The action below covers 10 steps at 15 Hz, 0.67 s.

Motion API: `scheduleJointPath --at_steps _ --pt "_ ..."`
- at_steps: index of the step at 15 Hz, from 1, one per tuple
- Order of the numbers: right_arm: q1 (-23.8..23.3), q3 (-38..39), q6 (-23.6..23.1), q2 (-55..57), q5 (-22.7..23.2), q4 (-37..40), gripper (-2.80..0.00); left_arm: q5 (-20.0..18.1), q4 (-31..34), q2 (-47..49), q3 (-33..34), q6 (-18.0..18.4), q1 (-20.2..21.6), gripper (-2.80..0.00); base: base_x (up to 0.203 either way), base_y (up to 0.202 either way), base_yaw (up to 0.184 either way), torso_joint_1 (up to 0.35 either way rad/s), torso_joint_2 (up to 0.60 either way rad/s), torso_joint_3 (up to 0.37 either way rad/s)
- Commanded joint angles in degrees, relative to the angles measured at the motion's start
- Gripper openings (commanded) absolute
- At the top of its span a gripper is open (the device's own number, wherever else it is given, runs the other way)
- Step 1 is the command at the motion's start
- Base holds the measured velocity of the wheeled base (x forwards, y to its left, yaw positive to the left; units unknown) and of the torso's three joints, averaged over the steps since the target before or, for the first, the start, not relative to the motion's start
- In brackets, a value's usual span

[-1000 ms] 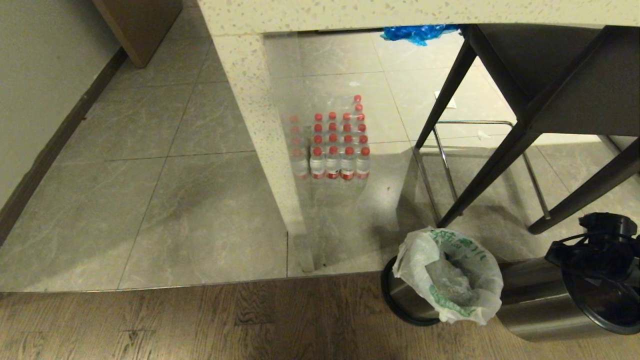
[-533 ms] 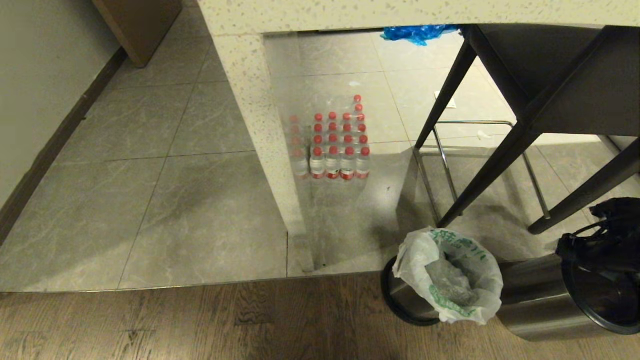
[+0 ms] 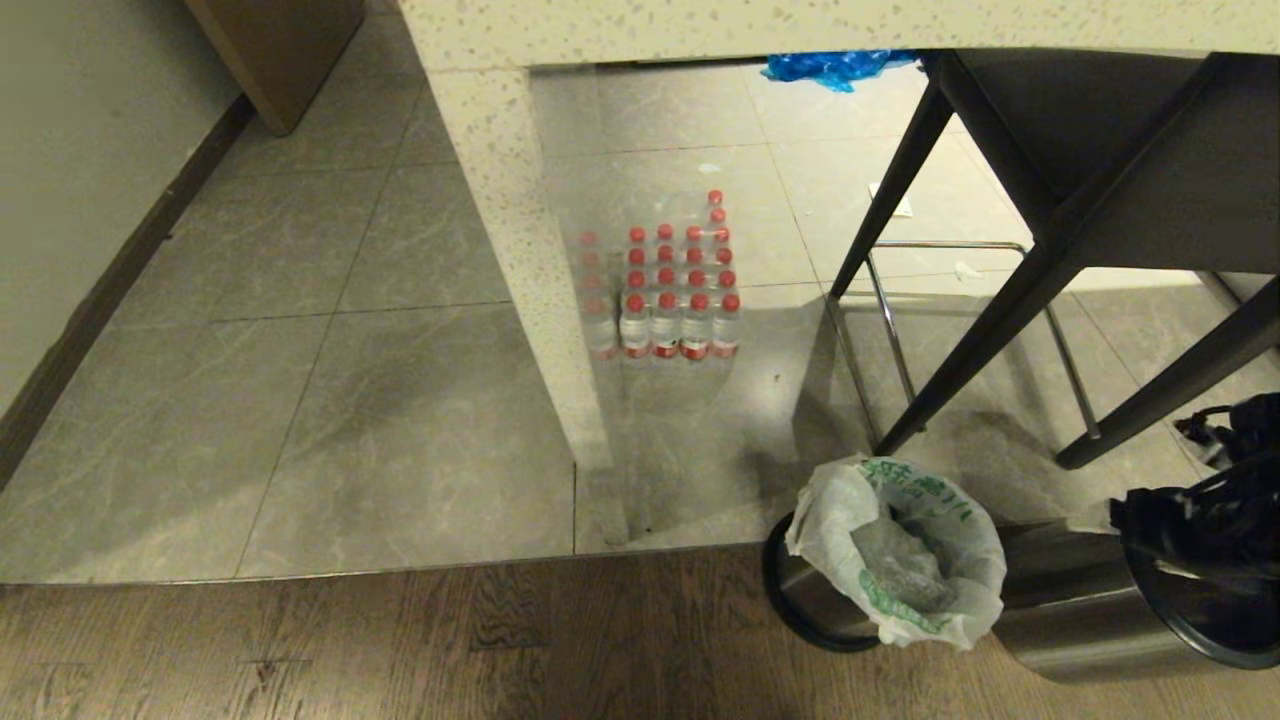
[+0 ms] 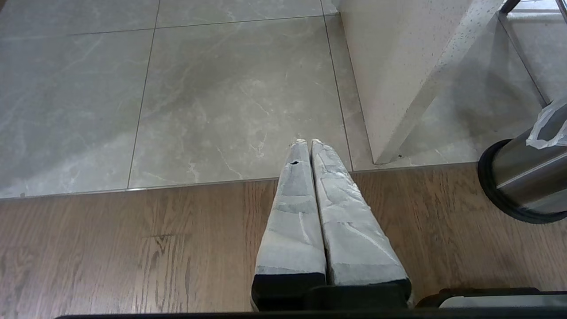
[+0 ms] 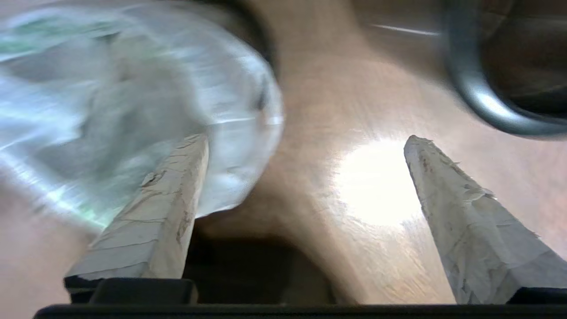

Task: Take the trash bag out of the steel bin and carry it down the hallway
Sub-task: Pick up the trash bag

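Right gripper: fingers apart, empty, to the right of trash bag.
Obstruction: second bin beside steel bin.
Left gripper: fingers together.

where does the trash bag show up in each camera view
Head view: trash bag, lower right, lining the steel bin.
Left wrist view: only a corner at the right edge.
Right wrist view: blurred, upper left.
Shared landmark: the wooden floor.

**Greys, speckle and a splash of red**

The trash bag is translucent white with green lettering. The steel bin is brushed silver with a black rim. Floor tiles are grey and marbled; the floorboards are brown woodgrain. The counter is cream with dark speckles. The water bottles wear red caps.
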Motion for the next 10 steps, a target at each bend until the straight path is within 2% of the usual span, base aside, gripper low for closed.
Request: scheduleJointPath --at_steps 1,4,10 --pt "2.55 -0.45 0.20 0.02 2.57 -0.14 0.00 -0.01 -0.01 0.09 0.09 -0.04 0.00 -2.80 0.000 0.000 0.000 0.000 0.00 0.000" --pt "6.42 -1.19 0.49 4.37 3.41 -1.58 0.00 -0.01 -0.01 0.03 0.09 -0.04 0.00 -2.80 0.000 0.000 0.000 0.000 0.00 0.000" --pt "7.33 -5.83 -0.13 17.45 3.38 -10.41 0.00 -0.01 -0.01 0.08 0.03 -0.04 0.00 -2.80 0.000 0.000 0.000 0.000 0.00 0.000"
